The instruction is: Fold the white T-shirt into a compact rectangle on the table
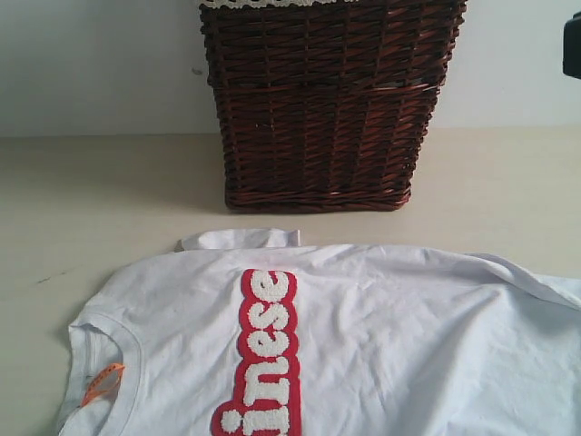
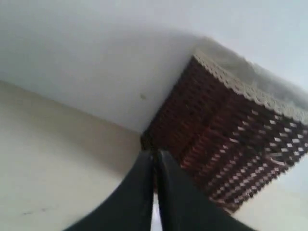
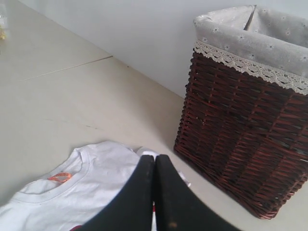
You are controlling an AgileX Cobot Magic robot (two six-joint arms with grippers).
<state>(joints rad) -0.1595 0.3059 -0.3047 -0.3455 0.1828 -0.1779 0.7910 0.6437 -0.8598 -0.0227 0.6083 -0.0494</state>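
The white T-shirt lies spread flat on the table, chest up. Its red-outlined fuzzy letters run down the middle. The ribbed neck with the orange tag is at the lower left, and one sleeve pokes out toward the basket. In the exterior view neither gripper shows. My right gripper is shut and empty, held high above the table and back from the T-shirt. My left gripper has its black fingers together with nothing between them, pointing toward the basket's corner.
A dark brown wicker basket with a pale lace-edged cloth liner stands on the table just behind the shirt, against a white wall. A dark object cuts in at the exterior view's upper right edge. Bare tabletop lies left of the basket.
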